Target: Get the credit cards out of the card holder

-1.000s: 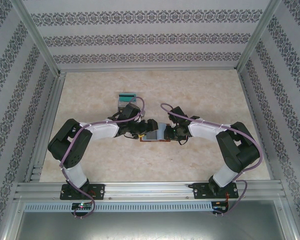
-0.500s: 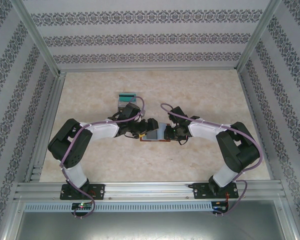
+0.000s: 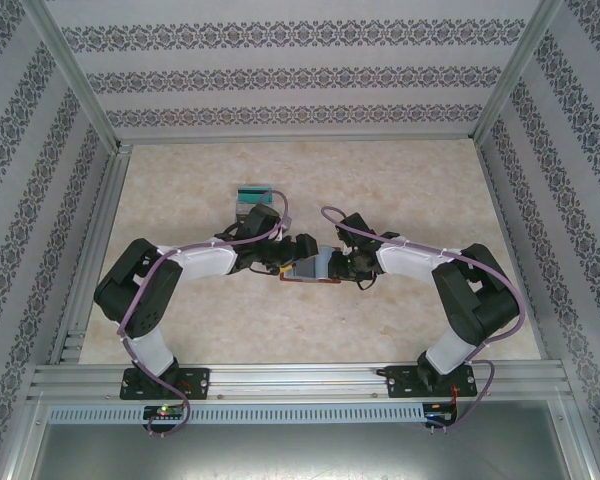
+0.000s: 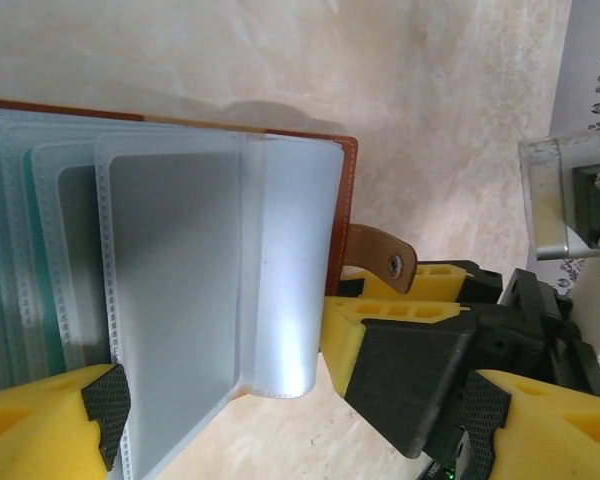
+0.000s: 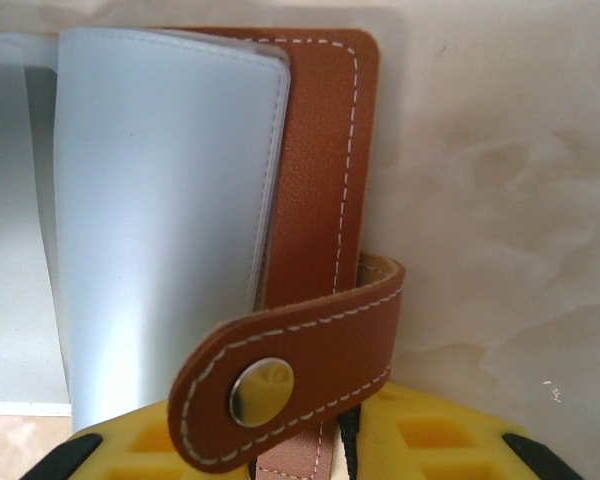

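Holding the card holder (image 3: 315, 270) by one end on the table (image 3: 430, 180), I am working both claws from afar. The brown leather wallet is lying open between them. Its long axis is running straight from one claw to the other, across the table rather than away from the arm bases. Its strap (image 5: 290, 370) end is pointing at the right claw (image 3: 348, 264), and the fanned clear sleeves (image 4: 170, 280) are pointing back toward the left claw (image 3: 298, 252).

The right claw is clamping the leather. On its wrist camera the two yellow fingers (image 5: 450, 445) are sitting close together with the cover's edge pinched between them. The strap, its metal snap (image 5: 261, 391) facing up, is curling over just ahead of the fingertips.

The left claw is standing wide open, gripping nothing. Its black pads (image 4: 105, 400) are showing at opposite lower corners of its wrist view. The loose end of the top sleeve is lying in the gap, its corner just beside the pad on that view's left. A grey rectangle is showing through that sleeve; I cannot tell whether it is a card.

Beyond the left claw's wrist, well apart from the wallet, a clear grey box with a teal card (image 3: 254, 197) is resting on the table.
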### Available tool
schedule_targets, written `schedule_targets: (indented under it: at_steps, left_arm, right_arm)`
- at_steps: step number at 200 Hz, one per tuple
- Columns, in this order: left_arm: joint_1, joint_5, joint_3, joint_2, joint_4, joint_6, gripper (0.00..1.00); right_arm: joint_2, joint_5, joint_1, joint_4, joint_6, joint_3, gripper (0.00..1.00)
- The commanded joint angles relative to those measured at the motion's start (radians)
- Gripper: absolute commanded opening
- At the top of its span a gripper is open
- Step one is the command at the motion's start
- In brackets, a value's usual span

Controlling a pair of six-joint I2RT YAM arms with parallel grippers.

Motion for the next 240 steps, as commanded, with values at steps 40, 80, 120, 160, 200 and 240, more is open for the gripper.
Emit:
schedule_targets:
  at_steps: [40,80,120,160,200,240]
  left_arm:
    - [-0.021,0.050,0.055,-0.057,0.052,-0.015,0.88]
    - [-0.031,0.058,0.074,-0.052,0.042,-0.011,0.88]
    - [-0.044,0.064,0.102,-0.028,0.050,-0.014,0.88]
    - [-0.058,0.076,0.146,0.012,0.048,-0.016,0.88]
    - [-0.068,0.074,0.160,0.035,0.064,-0.023,0.88]
    - [-0.051,-0.019,0.132,-0.012,-0.025,0.008,0.88]
  right_arm:
    - [0.049,-0.029,0.008,0.018,0.017,-0.012,0.31]
    - [0.048,-0.030,0.007,0.017,0.016,-0.010,0.31]
    - [0.042,-0.027,0.007,0.016,0.015,-0.013,0.31]
    - [0.029,-0.018,0.004,0.017,0.021,-0.025,0.32]
    - [-0.001,-0.008,-0.007,0.017,0.021,-0.044,0.32]
    - [-0.037,0.011,-0.011,0.004,0.023,-0.055,0.34]
